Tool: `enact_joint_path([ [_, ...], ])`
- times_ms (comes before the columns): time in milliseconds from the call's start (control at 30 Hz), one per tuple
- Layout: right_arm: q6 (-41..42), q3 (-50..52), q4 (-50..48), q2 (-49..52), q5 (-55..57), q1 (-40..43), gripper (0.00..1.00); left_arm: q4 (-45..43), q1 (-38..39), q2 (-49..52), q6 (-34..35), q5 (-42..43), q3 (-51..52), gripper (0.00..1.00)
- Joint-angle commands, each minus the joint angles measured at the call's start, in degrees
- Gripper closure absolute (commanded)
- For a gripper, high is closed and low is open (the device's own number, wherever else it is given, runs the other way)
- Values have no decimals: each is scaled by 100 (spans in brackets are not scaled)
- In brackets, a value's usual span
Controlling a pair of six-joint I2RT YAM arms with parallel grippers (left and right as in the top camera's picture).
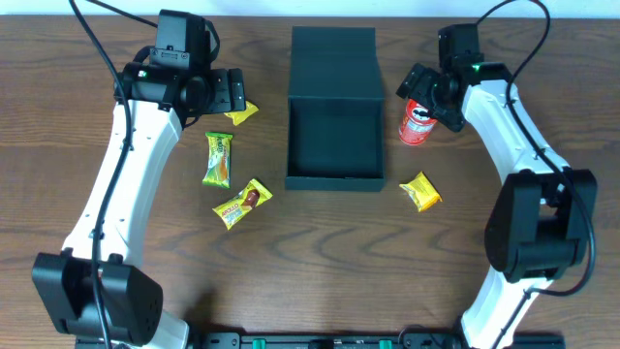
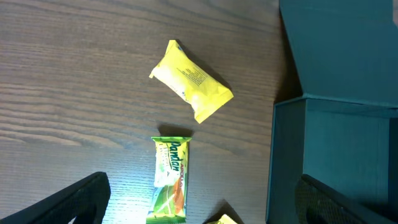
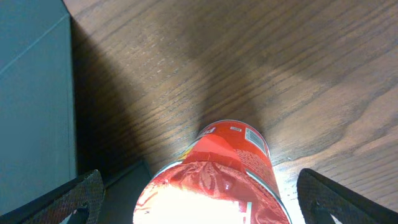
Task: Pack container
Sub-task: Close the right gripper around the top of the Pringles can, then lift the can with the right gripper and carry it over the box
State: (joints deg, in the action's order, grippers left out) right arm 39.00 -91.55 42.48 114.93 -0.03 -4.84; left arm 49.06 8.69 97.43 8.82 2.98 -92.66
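Observation:
The dark teal container (image 1: pixel 334 177) sits open at the table's middle, its flap lid (image 1: pixel 334 58) laid back; it also shows in the left wrist view (image 2: pixel 323 118). My left gripper (image 1: pixel 231 91) is open and empty, above a yellow packet (image 1: pixel 241 113) (image 2: pixel 189 79) left of the container. A green packet (image 1: pixel 218 159) (image 2: pixel 170 177) lies below it. My right gripper (image 1: pixel 423 89) is open around a red chip can (image 1: pixel 418 121) (image 3: pixel 217 180), fingers on each side and apart from it.
A yellow-and-brown packet (image 1: pixel 241 203) lies front left of the container. Another yellow packet (image 1: pixel 421 191) lies to its front right. The can stands close to the container's right wall (image 3: pixel 34 93).

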Motion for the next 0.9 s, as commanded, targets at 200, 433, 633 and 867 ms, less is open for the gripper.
enact_joint_path([
  [200, 470, -63, 153, 199, -46, -50, 10, -7, -9, 72, 20, -66, -116, 5],
  [433, 470, -63, 162, 199, -48, -50, 27, -7, -9, 72, 20, -66, -116, 5],
  [633, 472, -63, 166, 199, -258, -50, 31, -20, -9, 72, 20, -66, -116, 5],
  [867, 466, -74, 175, 166, -581, -48, 32, -24, -9, 72, 20, -63, -116, 5],
])
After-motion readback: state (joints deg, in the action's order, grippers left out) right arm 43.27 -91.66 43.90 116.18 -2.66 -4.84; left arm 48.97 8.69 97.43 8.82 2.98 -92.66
